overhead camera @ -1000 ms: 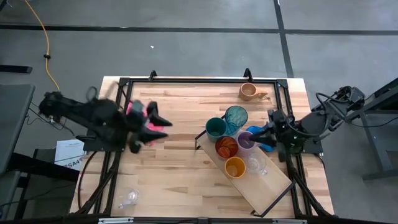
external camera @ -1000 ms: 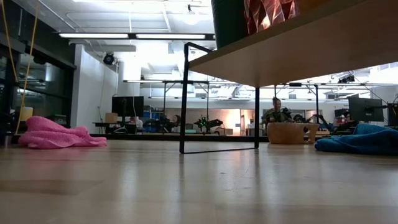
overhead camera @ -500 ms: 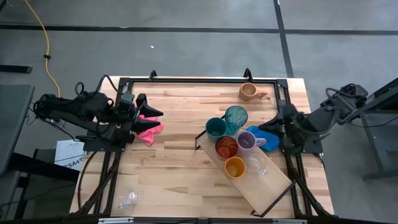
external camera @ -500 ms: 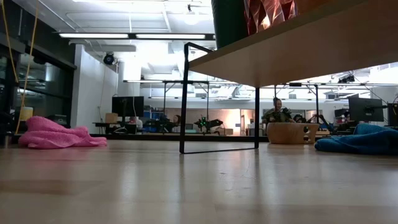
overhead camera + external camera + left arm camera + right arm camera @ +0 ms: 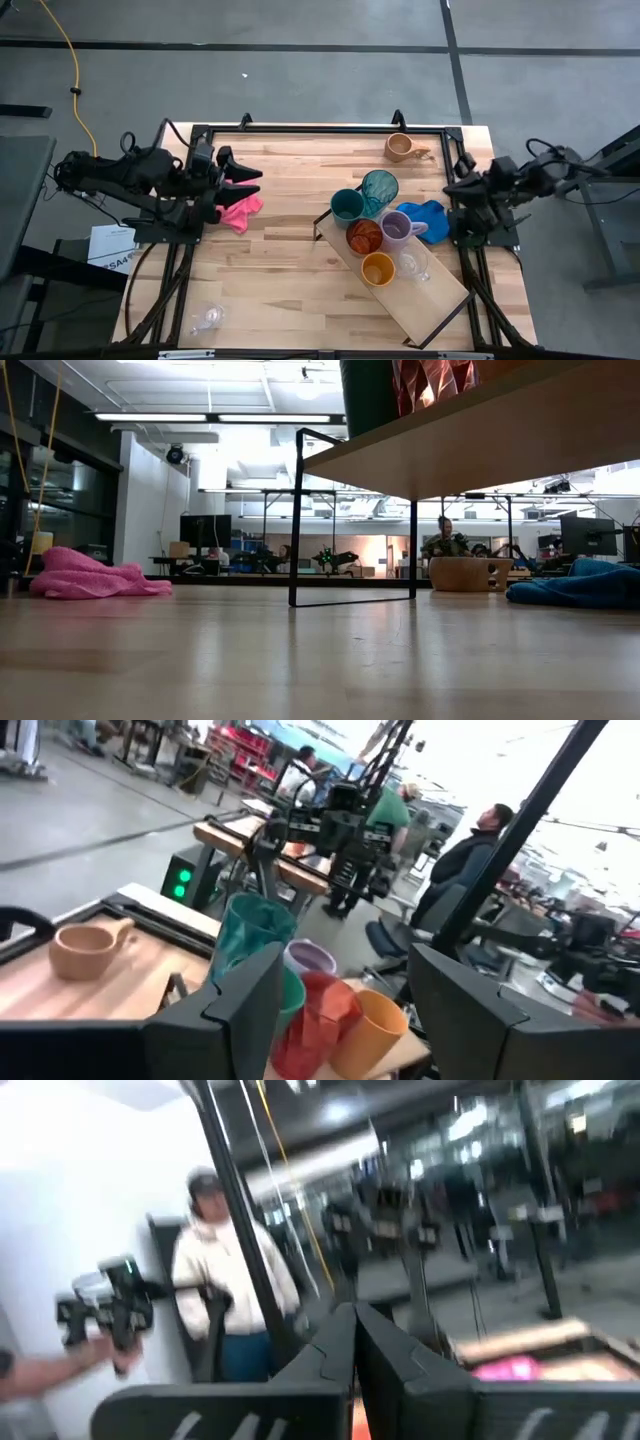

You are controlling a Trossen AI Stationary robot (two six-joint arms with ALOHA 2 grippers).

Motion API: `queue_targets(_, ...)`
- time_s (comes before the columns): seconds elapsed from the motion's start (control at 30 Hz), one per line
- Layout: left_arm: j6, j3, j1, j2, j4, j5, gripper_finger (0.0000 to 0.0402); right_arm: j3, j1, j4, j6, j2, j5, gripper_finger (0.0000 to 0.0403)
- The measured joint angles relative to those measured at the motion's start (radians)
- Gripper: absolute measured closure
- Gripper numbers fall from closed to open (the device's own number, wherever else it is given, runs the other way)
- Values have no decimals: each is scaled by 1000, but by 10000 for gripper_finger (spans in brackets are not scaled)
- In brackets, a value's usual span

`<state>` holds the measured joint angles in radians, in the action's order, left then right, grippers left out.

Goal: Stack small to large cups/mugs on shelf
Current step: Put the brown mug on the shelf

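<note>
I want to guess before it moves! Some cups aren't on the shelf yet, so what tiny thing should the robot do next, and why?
Probably swing the open left gripper toward the tan mug. That mug sits alone on the table near the far edge, off the shelf, and the left gripper holds nothing. The right gripper is shut at the table's right edge.

Closed right gripper (image 5: 354, 1342), person in pale hoodie (image 5: 232, 1285) beyond

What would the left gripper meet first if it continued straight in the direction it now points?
Probably the teal tumbler. The open left gripper points across the table toward the cups on the shelf, with bare wood between. Its height is unclear, so it might pass above.
</note>
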<state>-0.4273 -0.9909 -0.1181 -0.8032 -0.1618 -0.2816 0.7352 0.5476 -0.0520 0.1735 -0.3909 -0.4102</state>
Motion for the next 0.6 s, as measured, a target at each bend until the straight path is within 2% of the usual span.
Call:
queue_targets(0.2,43,15,0,1,123,25,197,-15,-24,41,-62,3,-12,402)
queue_targets(0.43,81,26,0,0,99,33,197,-15,-33,-5,-70,-24,-76,402)
queue_targets(0.6,78,26,0,1,101,6,197,-15,-33,3,-68,-26,-177,402)
